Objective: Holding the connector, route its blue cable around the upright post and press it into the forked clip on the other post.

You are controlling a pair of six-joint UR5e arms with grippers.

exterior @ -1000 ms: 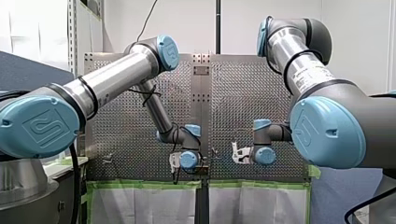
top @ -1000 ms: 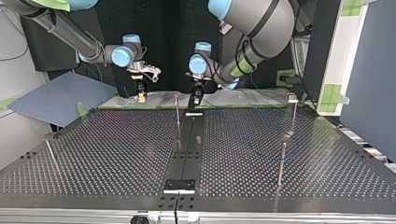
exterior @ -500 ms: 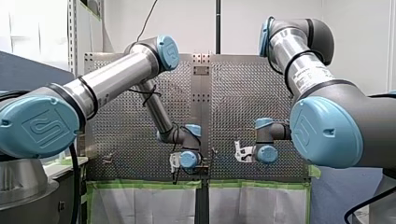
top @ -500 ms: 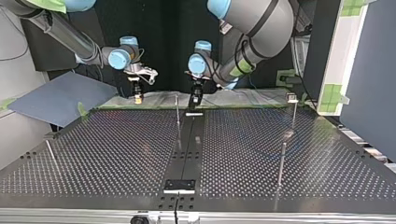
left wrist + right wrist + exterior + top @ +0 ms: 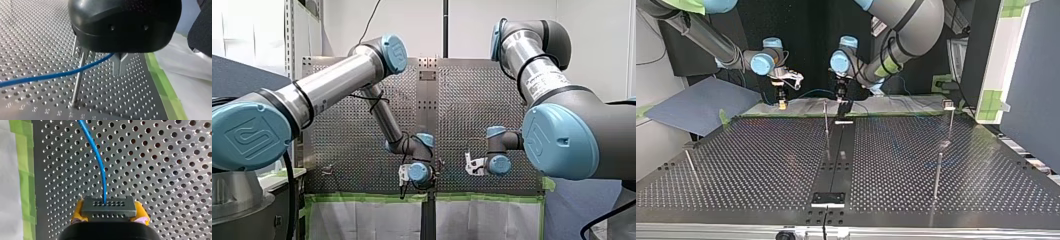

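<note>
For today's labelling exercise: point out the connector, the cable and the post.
connector (image 5: pixel 109 208): right wrist view, its holed front face.
cable (image 5: pixel 98 157): right wrist view, its curved middle.
post (image 5: pixel 77 86): left wrist view, its lower shaft.

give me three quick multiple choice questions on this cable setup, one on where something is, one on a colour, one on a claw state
1. In the left wrist view, where does the blue cable run relative to the left claw?
A) wholly to one side of it
B) between its fingers, crossing the upright post
C) wound round one finger

2. What colour are the pads beside the connector?
A) yellow
B) red
C) white

3. What is the right claw doing?
A) open above the connector
B) shut on nothing
C) shut on the connector

Answers: B, the cable passes between the two metal fingers and across the post; A, yellow shows at both sides of the connector; C, the pads press the connector's sides.
</note>
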